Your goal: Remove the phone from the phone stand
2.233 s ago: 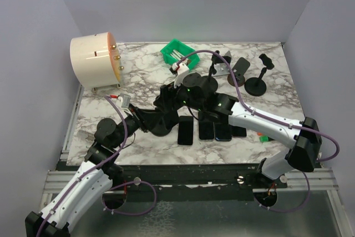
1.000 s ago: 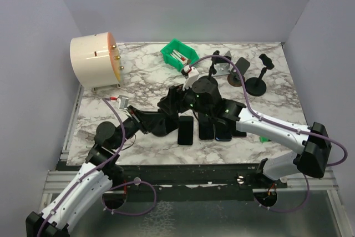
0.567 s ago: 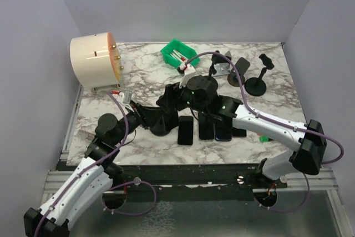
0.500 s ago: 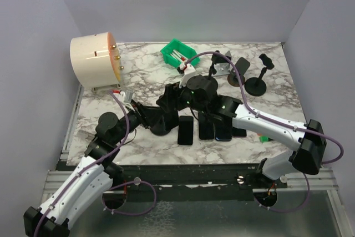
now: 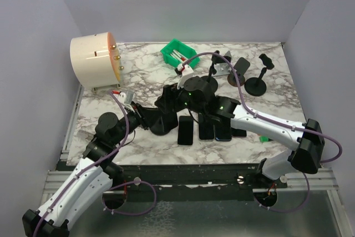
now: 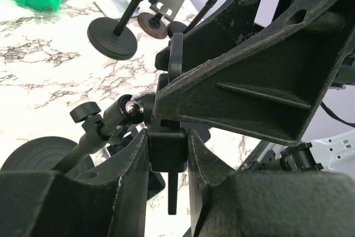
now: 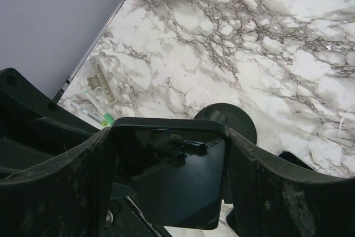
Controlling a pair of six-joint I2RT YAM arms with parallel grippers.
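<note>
While the left tool [image 6: 168,162] seemingly pinches the stand [image 6: 104,124], the outstretched right tool [image 7: 168,178] clamps the phone [image 7: 177,162].

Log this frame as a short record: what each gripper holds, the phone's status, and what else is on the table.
left gripper: shut on the stand, at its clamp
right gripper: shut on the phone, a finger at each side edge
phone status: screen dark; cannot tell whether it is free of the clamp
table: marble; flat phones in a row just right of the stand
back of table: green bin, spare stands
</note>
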